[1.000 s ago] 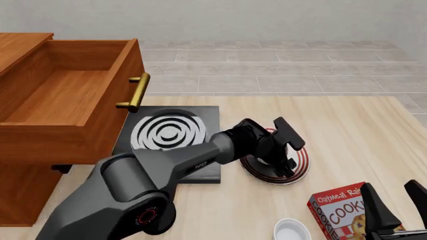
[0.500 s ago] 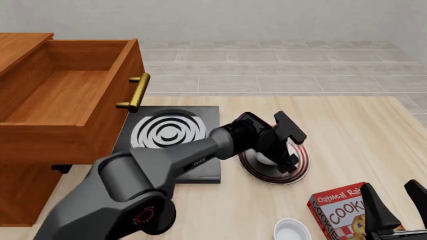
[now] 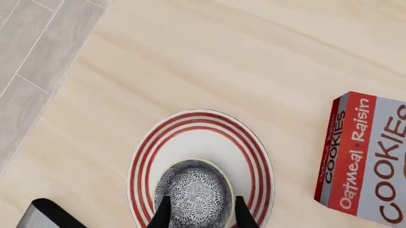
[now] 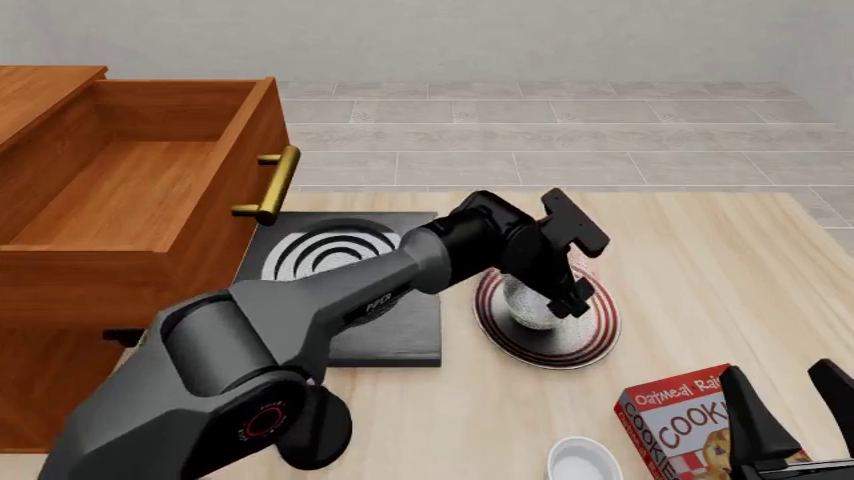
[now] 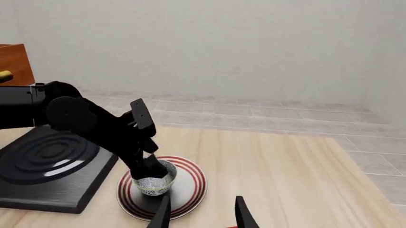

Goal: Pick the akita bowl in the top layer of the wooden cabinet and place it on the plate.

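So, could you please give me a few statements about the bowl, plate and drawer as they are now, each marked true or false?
1. The akita bowl sits on the plate. True.
2. The top layer of the wooden cabinet is shut. False: it is pulled out and holds nothing visible.
3. The cookie box lies on the stove. False: it lies on the table, apart from the stove.
4. The right gripper holds nothing. True.

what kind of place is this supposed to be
Likely a simulated kitchen-style tabletop: a black stove, a red-ringed plate with a bowl on it, and a cookie box on a light wooden table.
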{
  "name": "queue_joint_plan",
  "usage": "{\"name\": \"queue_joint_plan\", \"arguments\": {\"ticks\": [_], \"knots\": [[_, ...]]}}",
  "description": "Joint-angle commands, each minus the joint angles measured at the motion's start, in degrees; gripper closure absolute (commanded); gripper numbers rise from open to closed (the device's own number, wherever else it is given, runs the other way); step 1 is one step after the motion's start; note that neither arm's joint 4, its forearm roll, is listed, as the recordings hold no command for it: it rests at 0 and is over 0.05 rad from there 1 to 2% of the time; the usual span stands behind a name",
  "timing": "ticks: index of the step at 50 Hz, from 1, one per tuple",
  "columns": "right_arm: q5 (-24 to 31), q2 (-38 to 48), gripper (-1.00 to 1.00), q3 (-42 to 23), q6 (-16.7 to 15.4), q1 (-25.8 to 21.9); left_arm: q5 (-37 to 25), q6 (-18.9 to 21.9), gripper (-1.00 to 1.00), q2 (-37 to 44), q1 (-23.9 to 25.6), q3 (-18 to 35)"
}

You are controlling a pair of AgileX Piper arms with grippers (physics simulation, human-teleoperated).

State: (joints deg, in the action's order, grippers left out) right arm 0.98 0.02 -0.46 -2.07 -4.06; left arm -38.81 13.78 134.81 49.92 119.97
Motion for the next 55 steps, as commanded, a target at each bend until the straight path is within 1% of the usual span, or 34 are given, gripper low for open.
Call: {"name": "queue_joint_plan", "arguments": {"ticks": [1,21,35,40,55], "knots": [[0.0,0.0,-1.00,0.0,-0.3,-0.1,-1.4,-0.1,-1.00,-1.9,0.2,0.7],[0.0,0.0,-1.00,-0.1,-0.9,-0.3,-2.8,-0.2,-1.00,-4.7,0.1,0.9],[-0.2,0.0,-1.00,0.0,-1.5,-0.5,-3.0,0.4,-1.00,-7.3,-0.3,-0.2],[-0.2,0.0,-1.00,0.0,-1.6,-0.6,-2.7,0.6,-1.00,-8.5,-0.5,-1.4],[-0.3,0.0,-1.00,-0.1,-2.0,-0.7,-3.4,0.6,-1.00,-10.6,-0.6,-1.5]]}}
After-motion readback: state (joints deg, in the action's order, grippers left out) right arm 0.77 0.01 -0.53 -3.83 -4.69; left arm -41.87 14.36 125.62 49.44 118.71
